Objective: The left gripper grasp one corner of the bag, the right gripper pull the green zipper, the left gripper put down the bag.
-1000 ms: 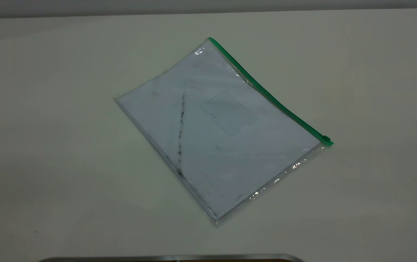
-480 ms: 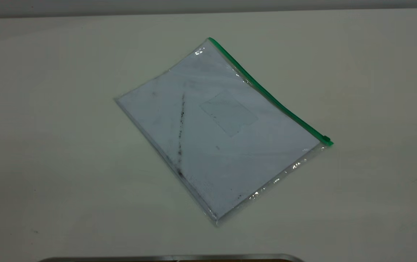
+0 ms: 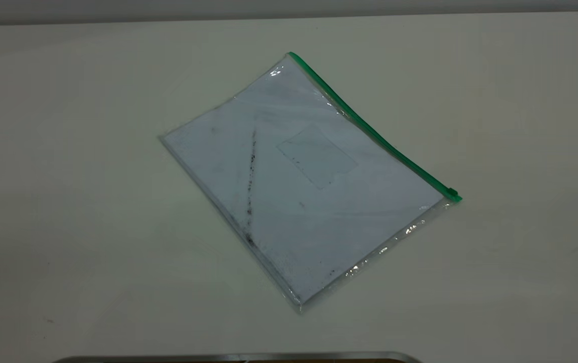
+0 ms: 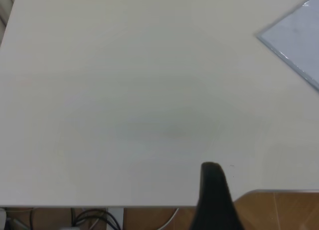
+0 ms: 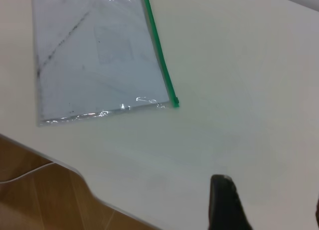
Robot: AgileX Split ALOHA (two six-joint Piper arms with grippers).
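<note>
Two arms sit off the edges of the worktop (image 3: 67, 212), out of the exterior view, and neither touches anything. The left pincer (image 4: 213, 190) hangs over bare worktop near the left corner. Only a dark tip of it shows in its wrist view, but it is wide open. From there the bag's nearest corner is well apart from it.

The bag (image 3: 304, 181) lies flat around the middle of the worktop, turned so its corners point at the edges. It is a clear, glossy plastic sleeve, thin and limp, with glints along its seams. A pale sheet of paper (image 3: 289, 212) fills it, and a dark smear (image 3: 251, 176) runs across it. Lying askew like this, it offers one corner toward each arm.

The green zipper (image 3: 369, 128) runs along the bag's far-right side as a narrow ridged strip. Its slider (image 3: 452, 193), a small green nub, sits at the corner pointing toward the right edge. Whether the strip is sealed or parted I cannot tell. I judge that a bag resting like this fits either a pull yet to come or one done and the bag laid down again.

The right pincer (image 5: 269, 195) hovers over bare worktop near the right corner. It stands partly open and holds nothing, well apart from the slider.
</note>
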